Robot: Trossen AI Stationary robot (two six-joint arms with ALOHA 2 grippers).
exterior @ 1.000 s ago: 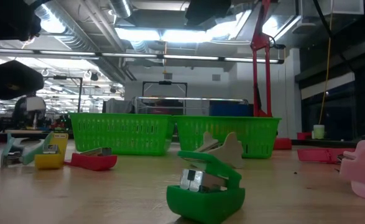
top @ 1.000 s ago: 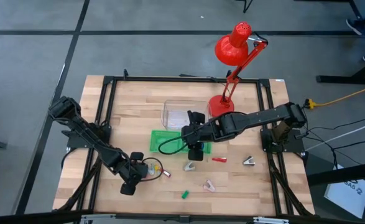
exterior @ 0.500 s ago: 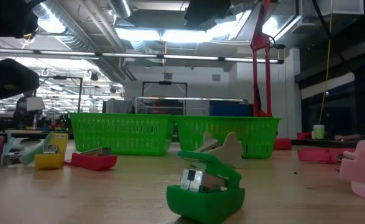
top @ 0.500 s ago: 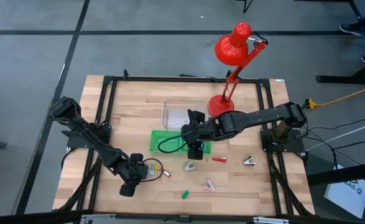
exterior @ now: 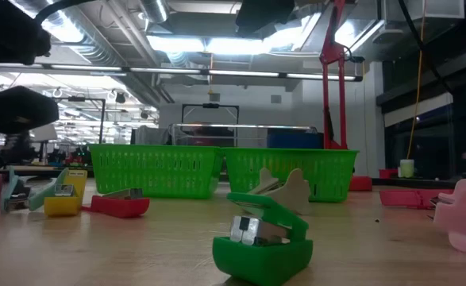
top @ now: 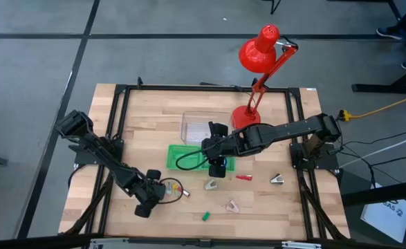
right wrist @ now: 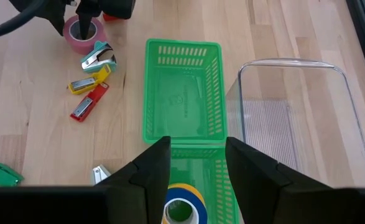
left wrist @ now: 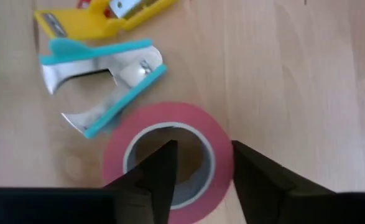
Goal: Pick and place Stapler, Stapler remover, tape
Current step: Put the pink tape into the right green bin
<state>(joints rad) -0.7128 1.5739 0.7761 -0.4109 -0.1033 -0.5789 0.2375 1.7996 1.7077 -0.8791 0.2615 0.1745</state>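
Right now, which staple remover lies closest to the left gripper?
The teal staple remover, lying against the pink tape roll that the left gripper straddles. The green, pink and beige ones lie farther off.

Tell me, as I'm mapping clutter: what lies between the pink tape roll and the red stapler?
Right wrist view: a teal staple remover and a yellow stapler lie between the pink tape roll and red stapler.
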